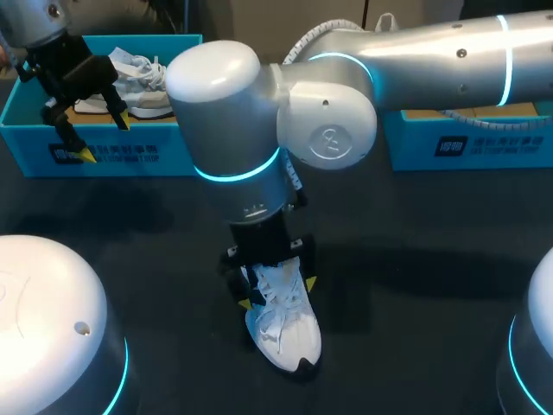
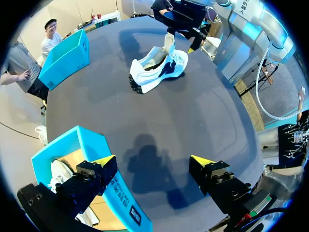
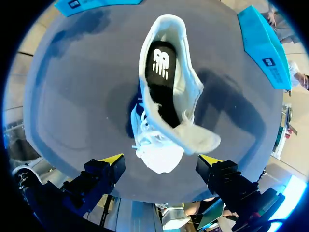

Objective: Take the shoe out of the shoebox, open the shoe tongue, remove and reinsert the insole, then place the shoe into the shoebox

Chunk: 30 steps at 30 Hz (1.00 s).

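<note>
Right gripper (image 1: 278, 292) hangs over the shoe (image 1: 285, 333), fingers spread wide, gripping nothing.

The white shoe stands on the dark table (image 1: 130, 216) at lower centre of the head view, its toe between and below the yellow tips, touching neither; its black insole (image 3: 159, 67) shows inside. At upper left, the left gripper (image 1: 104, 138), also spread and holding nothing, hovers at the front wall of a blue shoebox (image 1: 155, 147) containing another shoe (image 1: 143, 86).

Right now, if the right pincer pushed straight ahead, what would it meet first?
Probably the white shoe, just ahead of the right pincer between its open fingers; depth unclear.
</note>
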Each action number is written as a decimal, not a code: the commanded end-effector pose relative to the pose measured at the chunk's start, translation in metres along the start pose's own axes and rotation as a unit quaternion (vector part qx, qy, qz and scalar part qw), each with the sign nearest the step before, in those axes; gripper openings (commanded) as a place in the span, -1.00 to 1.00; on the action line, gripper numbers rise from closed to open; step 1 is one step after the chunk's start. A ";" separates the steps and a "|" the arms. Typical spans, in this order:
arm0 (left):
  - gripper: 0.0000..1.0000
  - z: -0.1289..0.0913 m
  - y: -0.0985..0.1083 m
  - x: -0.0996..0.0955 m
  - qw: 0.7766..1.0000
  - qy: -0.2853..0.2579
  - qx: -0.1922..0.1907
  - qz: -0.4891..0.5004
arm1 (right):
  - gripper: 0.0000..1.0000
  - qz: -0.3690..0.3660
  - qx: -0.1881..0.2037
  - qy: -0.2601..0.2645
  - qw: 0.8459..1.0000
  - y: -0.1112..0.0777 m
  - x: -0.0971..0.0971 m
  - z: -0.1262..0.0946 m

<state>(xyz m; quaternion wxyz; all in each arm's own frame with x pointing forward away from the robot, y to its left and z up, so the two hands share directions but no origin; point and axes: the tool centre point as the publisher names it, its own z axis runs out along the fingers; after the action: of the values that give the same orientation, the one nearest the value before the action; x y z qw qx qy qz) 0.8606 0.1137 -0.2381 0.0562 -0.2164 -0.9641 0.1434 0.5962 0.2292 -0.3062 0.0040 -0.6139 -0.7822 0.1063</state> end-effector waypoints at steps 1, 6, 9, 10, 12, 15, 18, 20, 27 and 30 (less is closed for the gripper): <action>1.00 0.000 0.000 0.000 1.000 0.000 -0.001 0.000 | 1.00 0.005 -0.004 -0.003 1.000 -0.012 0.005 -0.001; 1.00 0.000 0.000 0.000 1.000 0.000 -0.001 0.000 | 1.00 0.020 -0.007 -0.004 1.000 -0.029 0.008 -0.002; 1.00 0.000 0.000 0.000 1.000 0.000 -0.001 0.000 | 1.00 0.038 -0.012 -0.002 0.999 -0.040 0.007 -0.002; 1.00 0.000 0.000 0.000 1.000 0.000 -0.001 0.000 | 0.86 0.041 -0.015 -0.004 0.999 -0.041 0.008 -0.003; 1.00 0.000 0.000 0.000 1.000 0.000 -0.001 0.000 | 0.07 0.045 -0.017 -0.005 0.999 -0.042 0.008 -0.004; 1.00 0.000 0.000 0.000 1.000 0.000 -0.001 0.000 | -0.16 0.047 -0.016 -0.008 0.999 -0.036 0.006 -0.004; 1.00 0.000 0.000 0.000 1.000 0.000 -0.001 0.000 | -0.22 0.049 -0.016 -0.008 0.999 -0.031 0.003 -0.003; 1.00 0.000 0.000 0.000 1.000 0.000 -0.001 0.000 | -0.25 0.051 -0.019 -0.008 0.998 -0.027 0.001 -0.003; 1.00 0.000 0.000 0.000 1.000 0.000 -0.001 0.000 | -0.44 0.032 -0.045 -0.017 0.998 -0.003 -0.002 -0.008; 1.00 0.000 0.000 0.000 1.000 0.000 -0.001 0.000 | -0.47 0.017 -0.056 -0.022 0.998 0.009 -0.004 -0.007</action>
<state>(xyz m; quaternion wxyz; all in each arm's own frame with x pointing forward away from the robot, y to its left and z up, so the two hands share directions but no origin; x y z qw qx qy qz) 0.8606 0.1137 -0.2382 0.0562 -0.2164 -0.9641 0.1434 0.5996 0.2255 -0.2991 -0.0460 -0.6284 -0.7731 0.0723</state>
